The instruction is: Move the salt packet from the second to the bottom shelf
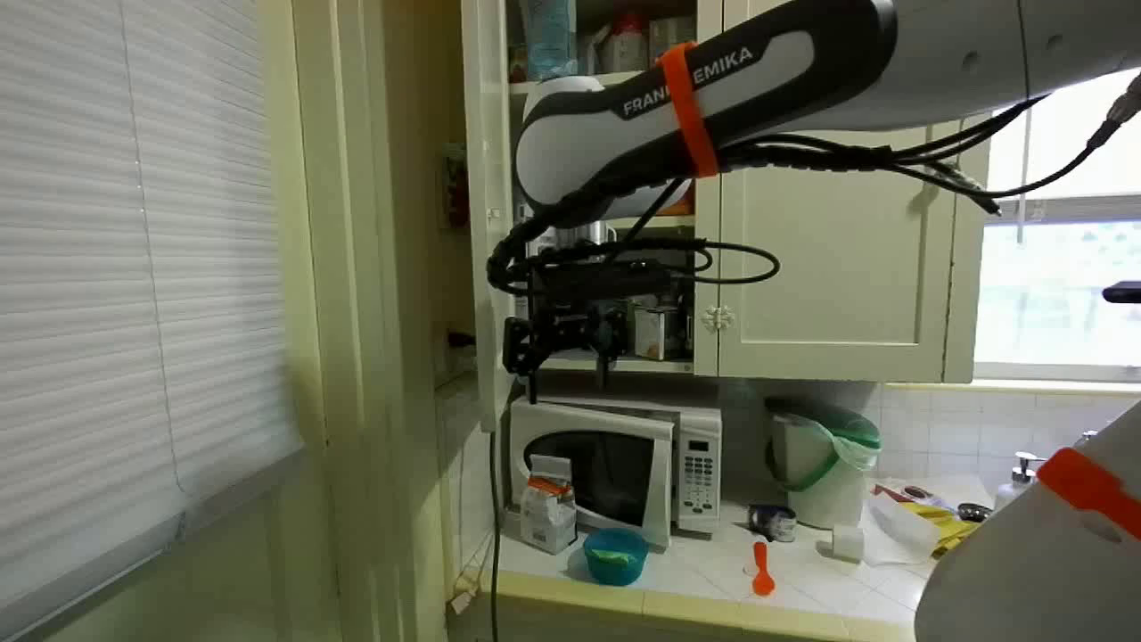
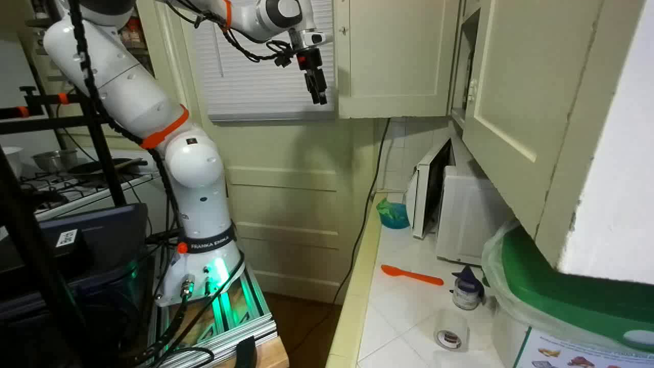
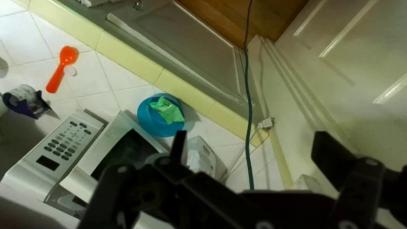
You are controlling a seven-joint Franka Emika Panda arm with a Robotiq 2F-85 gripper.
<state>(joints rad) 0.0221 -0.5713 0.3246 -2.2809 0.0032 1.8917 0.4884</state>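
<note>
- Cream-painted bottom shelf (image 1: 664, 366): lowest board of the wall cupboard, named as the place where the packet is to be set. Lined with goods, among them a pale carton (image 1: 655, 332), stood upright.
- Salt packet: not identified with certainty. The second shelf (image 1: 679, 222) is largely masked by the arm (image 1: 758, 94); whether the packet is stored there cannot be made out.
- Cupboard door (image 1: 486, 178): swung outward, presumably so that the shelves can be reached.
- Hand (image 1: 568, 390): fingers (image 3: 179, 144) spread wide, nothing held between them, no contact seen. Pointed downward in front of the cupboard, apart from the shelves, as is shown in both exterior views. Whether a grasp is awaited or a release has been completed cannot be judged.
- White bag (image 1: 545, 519): stood upright on the desk (image 1: 691, 571), just in front of the microwave (image 1: 624, 473). Whether salt is contained cannot be read from the label.
- Microwave: door left ajar, by which some of the desk's room is taken up.
- Blue bowl (image 1: 615, 575): set beside the bag; apparently used as a holder for the green wrapper (image 3: 168, 109) inside.
- Orange spoon (image 1: 762, 571): laid flat on the tiles, well apart from the bowl; judged unconnected with the task.
</note>
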